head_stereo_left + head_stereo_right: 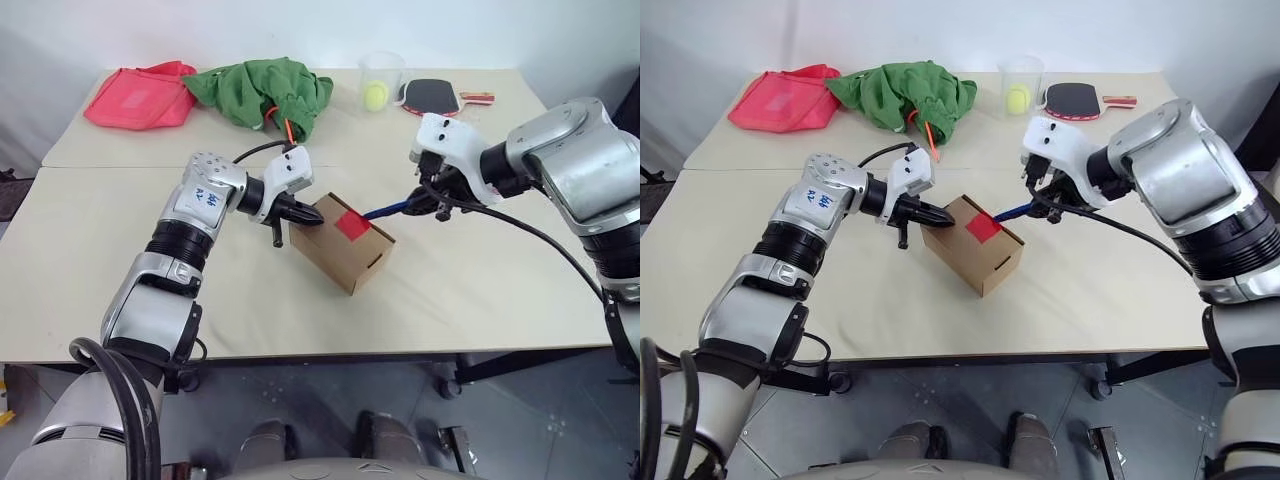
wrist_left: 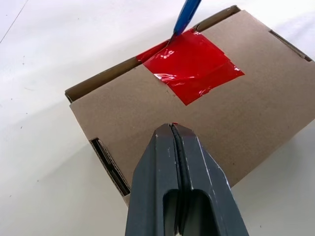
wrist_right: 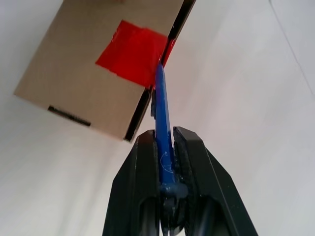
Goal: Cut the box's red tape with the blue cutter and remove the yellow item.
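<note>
The yellow item cannot be made out, the box (image 1: 342, 243) being closed, with its lid flap held down by the red tape (image 1: 352, 224). The dark tip of the blue cutter (image 1: 385, 211) is hidden where it meets the edge of the tape at the seam between lid and side wall, so how far it has gone into the gap cannot be told. The cutter's rear end is covered by the fingers of the right hand (image 3: 166, 162), which are closed narrowly on its shaft. The cutter's long axis runs from that hand, at the robot's right, slanting down and toward the robot's left to the tape on the box's top face. The box lies near the middle of the near counter (image 1: 480, 300), its long axis set diagonally, one end nearer the left hand (image 1: 304, 213) and the other end nearer the counter's front edge. The left hand's fingers are pressed fully together, holding nothing, with their tips resting on the top face of the box, near the red tape. The red tape is seen to be wrinkled and folded over the lid's edge.
</note>
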Controlling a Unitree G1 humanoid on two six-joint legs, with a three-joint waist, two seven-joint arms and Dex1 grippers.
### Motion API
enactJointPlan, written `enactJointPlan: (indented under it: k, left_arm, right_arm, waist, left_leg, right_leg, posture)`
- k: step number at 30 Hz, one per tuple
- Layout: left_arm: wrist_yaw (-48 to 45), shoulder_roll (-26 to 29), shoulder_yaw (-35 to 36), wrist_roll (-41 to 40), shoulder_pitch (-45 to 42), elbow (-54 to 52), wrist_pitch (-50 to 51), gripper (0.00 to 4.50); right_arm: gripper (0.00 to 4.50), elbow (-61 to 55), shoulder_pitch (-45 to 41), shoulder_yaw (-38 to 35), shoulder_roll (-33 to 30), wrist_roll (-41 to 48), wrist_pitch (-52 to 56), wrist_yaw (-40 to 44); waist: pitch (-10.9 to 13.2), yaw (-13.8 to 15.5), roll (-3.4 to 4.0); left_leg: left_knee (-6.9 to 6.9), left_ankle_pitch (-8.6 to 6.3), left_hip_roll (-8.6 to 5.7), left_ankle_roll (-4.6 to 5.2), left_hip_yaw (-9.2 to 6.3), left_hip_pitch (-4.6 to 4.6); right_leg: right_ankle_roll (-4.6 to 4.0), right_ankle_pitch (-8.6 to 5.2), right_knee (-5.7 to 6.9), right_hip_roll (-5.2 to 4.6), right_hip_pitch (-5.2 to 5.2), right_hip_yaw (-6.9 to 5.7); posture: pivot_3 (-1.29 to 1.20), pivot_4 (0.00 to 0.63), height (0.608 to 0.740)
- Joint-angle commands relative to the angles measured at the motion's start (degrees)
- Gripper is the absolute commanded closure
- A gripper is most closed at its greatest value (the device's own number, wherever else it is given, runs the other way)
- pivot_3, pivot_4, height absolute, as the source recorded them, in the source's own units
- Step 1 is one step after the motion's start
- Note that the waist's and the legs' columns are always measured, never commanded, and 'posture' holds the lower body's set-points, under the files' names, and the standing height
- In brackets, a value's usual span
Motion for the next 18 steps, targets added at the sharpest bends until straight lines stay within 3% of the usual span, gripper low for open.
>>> enactJointPlan:
  k: [1, 18]
  left_arm:
    - [1.12, 0.1, -1.88, 2.89, 0.69, 1.48, 0.79, 4.5]
    - [3.73, -0.7, -2.14, 3.72, -0.18, 3.57, 0.45, 4.5]
  right_arm:
    - [4.34, 0.43, -1.29, 0.58, -1.91, -2.2, 0.44, 1.76]
    - [4.34, -3.05, -1.13, 0.58, -2.52, -0.53, 5.59, 4.99]
  waist:
    - [0.0, 0.02, 0.0]
    - [0.0, 0.08, 0.0]
  left_leg:
    - [0.0, 0.0, 0.0, 0.0, 0.0, 0.0]
    - [0.04, 0.0, -0.01, 0.0, -0.01, 0.0]
  right_leg:
    - [0.0, 0.0, 0.0, 0.0, 0.0, 0.0]
    - [0.0, 0.0, 0.02, -0.01, 0.01, 0.0]
  posture:
    - [0.0, 0.15, 0.74]
    - [0.0, 0.15, 0.74]
